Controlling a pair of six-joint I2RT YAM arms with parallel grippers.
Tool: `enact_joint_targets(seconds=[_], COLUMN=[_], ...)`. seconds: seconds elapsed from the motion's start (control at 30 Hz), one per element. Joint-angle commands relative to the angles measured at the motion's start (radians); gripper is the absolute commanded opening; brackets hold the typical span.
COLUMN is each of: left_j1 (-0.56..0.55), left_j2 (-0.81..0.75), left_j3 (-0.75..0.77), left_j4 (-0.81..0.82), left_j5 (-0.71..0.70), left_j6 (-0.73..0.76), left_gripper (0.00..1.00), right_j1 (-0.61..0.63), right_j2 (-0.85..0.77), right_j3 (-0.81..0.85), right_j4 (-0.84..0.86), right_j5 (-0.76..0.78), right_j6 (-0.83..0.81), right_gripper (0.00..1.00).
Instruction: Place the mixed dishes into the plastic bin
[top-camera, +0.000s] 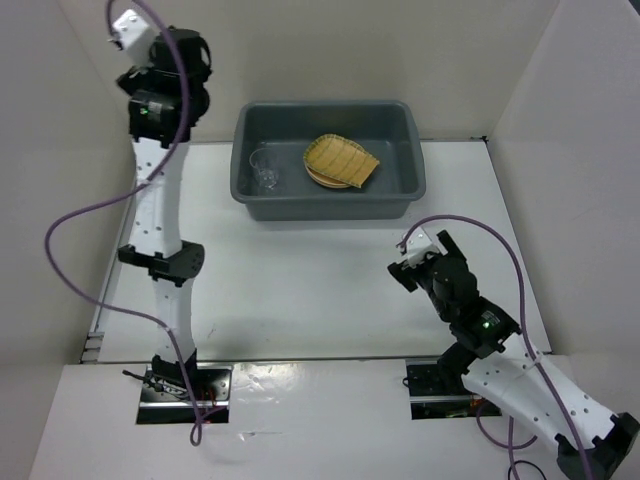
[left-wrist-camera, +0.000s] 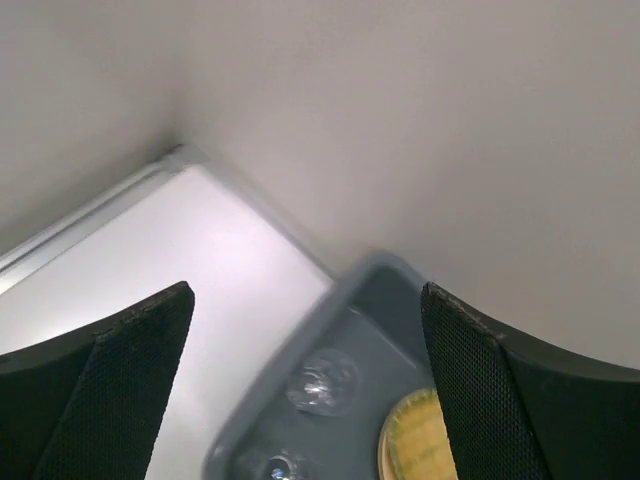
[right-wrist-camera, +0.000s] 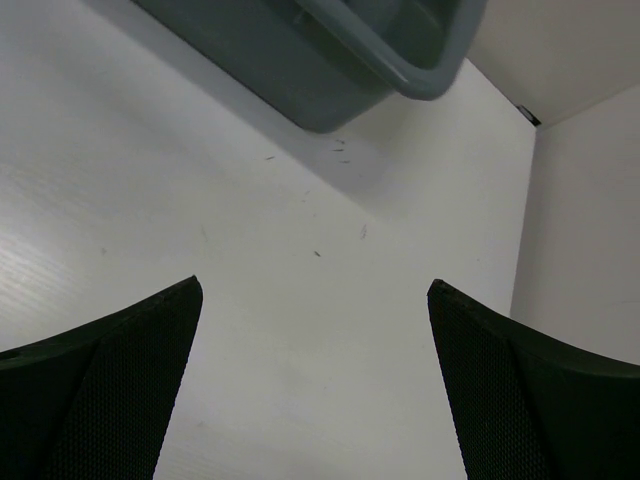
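Sitting in grey bin (top-camera: 330, 208), ribbed tray (top-camera: 342, 160), glass cup (top-camera: 264, 168), left hand (left-wrist-camera: 306, 292), right hand (right-wrist-camera: 315, 285) apart

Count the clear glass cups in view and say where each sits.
1. It is in the plastic bin, at its left end, beside the ribbed tray. Blurred; more may be hidden.
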Motion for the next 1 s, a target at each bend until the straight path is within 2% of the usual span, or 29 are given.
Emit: enact_joint_targets(seconds=[0.0, 0.03, 0.1, 0.13, 0.17, 0.2, 0.23, 0.27, 0.3, 0.37, 0.4, 0.47, 0.57, 0.63, 0.67, 0.73, 0.8, 0.87, 0.97], left_j1=[0.055, 0.036, -0.013, -0.023, -0.023, -0.023, -0.023, -0.023, -0.009, 0.026, 0.035, 0.048, 0.057, 0.057, 0.057, 0.057, 0.057, 0.057, 0.057], left_j2=[-0.11, -0.194, -0.268, -0.37, -0.439, -0.621, -0.727, -0.836, -1.059, -1.243, -1.379, -1.49, -1.517, -1.575, -1.603, -1.703, -1.764, -1.798, -1.808], left_j3=[-0.206, -0.383, -0.559, -0.795, -0.943, -1.101, -1.406, -1.542, -1.665, -1.916, -1.969, -2.034, -2.043, -2.084, -2.113, -2.216, -2.276, -2.31, -2.319], left_j4=[-0.224, -0.21, -0.179, -0.129, -0.075, -0.004, 0.176, 0.266, 0.439, 0.54, 0.593, 0.594, 0.461, 0.474, 0.515, 0.572, 0.65, 0.651, 0.626], left_j5=[-0.04, -0.049, -0.075, -0.089, -0.08, -0.019, 0.026, 0.082, 0.215, 0.317, 0.389, 0.437, 0.468, 0.491, 0.491, 0.491, 0.482, 0.473, 0.482], left_j6=[-0.181, -0.181, -0.181, -0.2, -0.2, -0.157, -0.119, -0.081, -0.007, 0.038, 0.087, 0.118, 0.148, 0.177, 0.178, 0.145, 0.084, 0.05, 0.05], left_gripper=[1.0, 1.0, 1.0, 1.0, 1.0, 1.0, 1.0, 1.0, 1.0, 1.0, 1.0, 1.0, 1.0, 1.0, 1.0, 1.0, 1.0, 1.0, 1.0], right_j1=[-0.062, -0.101, -0.138, -0.183, -0.207, -0.231, -0.278, -0.305, -0.332, -0.391, -0.406, -0.429, -0.438, -0.438, -0.438, -0.469, -0.498, -0.521, -0.53], right_j2=[-0.06, -0.074, -0.112, -0.123, -0.157, -0.178, -0.21, -0.223, -0.223, -0.247, -0.247, -0.247, -0.339, -0.425, -0.524, -0.594, -0.614, -0.614, -0.614], right_j3=[-0.006, -0.006, -0.006, -0.006, 0.004, 0.004, 0.004, 0.017, 0.017, 0.04, 0.072, 0.125, 0.138, 0.138, 0.126, 0.086, 0.06, 0.06, 0.069], right_j4=[0.045, 0.045, 0.045, 0.036, 0.019, -0.002, -0.003, -0.018, -0.033, -0.053, -0.082, -0.136, -0.176, -0.176, -0.176, -0.185, -0.202, -0.202, -0.227], right_j5=[0.024, 0.024, -0.005, -0.028, -0.063, -0.112, -0.122, -0.131, -0.146, -0.157, -0.169, -0.206, -0.174, -0.194, -0.204, -0.235, -0.209, -0.174, -0.234], right_j6=[-0.002, -0.002, 0.01, 0.01, 0.01, 0.01, 0.001, 0.001, 0.001, 0.028, 0.045, 0.055, 0.032, -0.054, -0.103, -0.187, -0.229, -0.229, -0.229], right_gripper=[0.98, 0.98, 0.98, 0.98, 0.98, 0.98, 0.98, 0.98, 0.98, 0.98, 0.98, 0.98, 0.98, 0.98, 0.98, 0.98, 0.98, 0.98, 0.98])
